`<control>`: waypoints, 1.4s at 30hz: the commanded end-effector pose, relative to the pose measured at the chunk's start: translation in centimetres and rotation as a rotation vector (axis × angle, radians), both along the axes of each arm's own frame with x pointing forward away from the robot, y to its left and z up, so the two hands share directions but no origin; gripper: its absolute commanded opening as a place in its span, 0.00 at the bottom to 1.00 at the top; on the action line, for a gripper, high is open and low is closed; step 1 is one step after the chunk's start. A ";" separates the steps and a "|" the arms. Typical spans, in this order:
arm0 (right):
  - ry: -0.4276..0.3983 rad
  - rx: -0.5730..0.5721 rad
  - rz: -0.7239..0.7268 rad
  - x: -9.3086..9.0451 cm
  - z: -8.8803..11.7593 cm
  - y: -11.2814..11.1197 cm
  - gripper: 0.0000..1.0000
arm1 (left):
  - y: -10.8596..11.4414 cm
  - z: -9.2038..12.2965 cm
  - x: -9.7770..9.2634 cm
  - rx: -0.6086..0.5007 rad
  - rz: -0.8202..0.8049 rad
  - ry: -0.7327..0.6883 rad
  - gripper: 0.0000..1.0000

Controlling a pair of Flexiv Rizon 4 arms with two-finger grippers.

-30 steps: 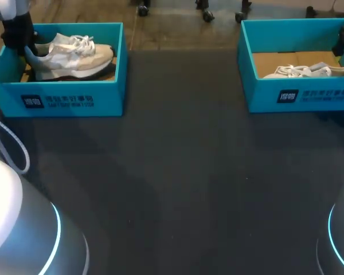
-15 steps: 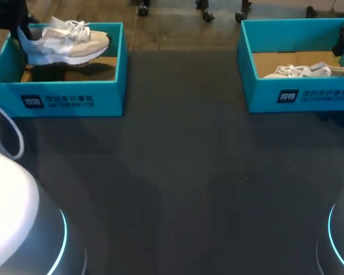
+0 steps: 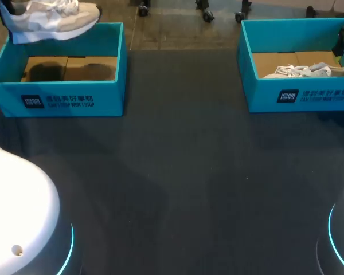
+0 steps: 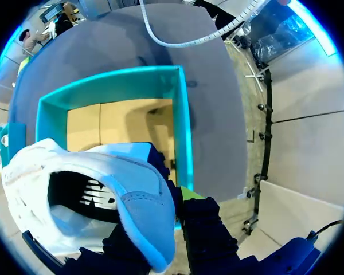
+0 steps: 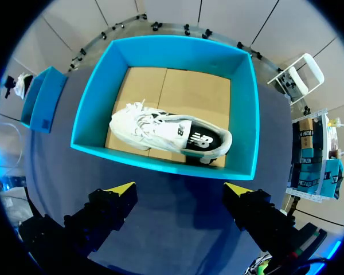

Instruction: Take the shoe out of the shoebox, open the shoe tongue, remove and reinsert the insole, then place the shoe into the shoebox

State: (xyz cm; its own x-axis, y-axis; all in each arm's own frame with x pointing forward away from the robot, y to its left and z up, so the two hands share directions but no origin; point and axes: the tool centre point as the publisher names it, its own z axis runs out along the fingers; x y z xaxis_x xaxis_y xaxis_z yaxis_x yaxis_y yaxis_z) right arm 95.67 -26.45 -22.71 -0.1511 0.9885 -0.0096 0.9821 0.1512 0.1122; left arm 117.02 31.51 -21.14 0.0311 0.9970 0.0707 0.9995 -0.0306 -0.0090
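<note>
From behind, the head camera overlooks the desk. Wrist cameras face down over the left box and right box, which the head view shares.

The pale shoe hangs above the left shoebox at my table's far-left corner; a second shoe lies in the right shoebox.

White-beige shoe hangs above the left teal shoebox; a second shoe lies inside the right shoebox.
</note>
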 end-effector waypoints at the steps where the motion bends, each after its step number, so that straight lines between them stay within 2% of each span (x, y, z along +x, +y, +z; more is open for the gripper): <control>1: 0.000 0.000 0.000 0.0 0.0 0.0 1.00 | -0.2 2.8 -1.4 0.002 0.005 -0.023 0.00; 15: 0.000 0.000 0.000 0.0 0.0 0.0 1.00 | -0.2 2.8 -1.4 0.002 0.005 -0.023 0.00; 27: 0.000 0.000 0.000 0.0 0.0 0.0 1.00 | -3.1 4.5 -6.2 0.031 -0.006 -0.096 0.00; 34: 0.000 0.000 0.000 0.0 0.0 0.0 1.00 | -5.2 4.8 -8.4 0.041 0.032 -0.078 0.00; 42: 0.000 0.000 0.000 0.0 0.0 0.0 1.00 | -7.5 5.3 -12.1 0.058 0.029 -0.081 0.00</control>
State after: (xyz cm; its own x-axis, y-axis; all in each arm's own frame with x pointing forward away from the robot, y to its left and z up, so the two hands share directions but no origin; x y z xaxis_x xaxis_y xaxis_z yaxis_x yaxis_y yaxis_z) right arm 95.67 -26.46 -22.71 -0.1510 0.9885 -0.0096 0.9821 0.1511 0.1122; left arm 107.89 24.60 -16.27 -0.0035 0.9929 0.1192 0.9991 0.0084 -0.0405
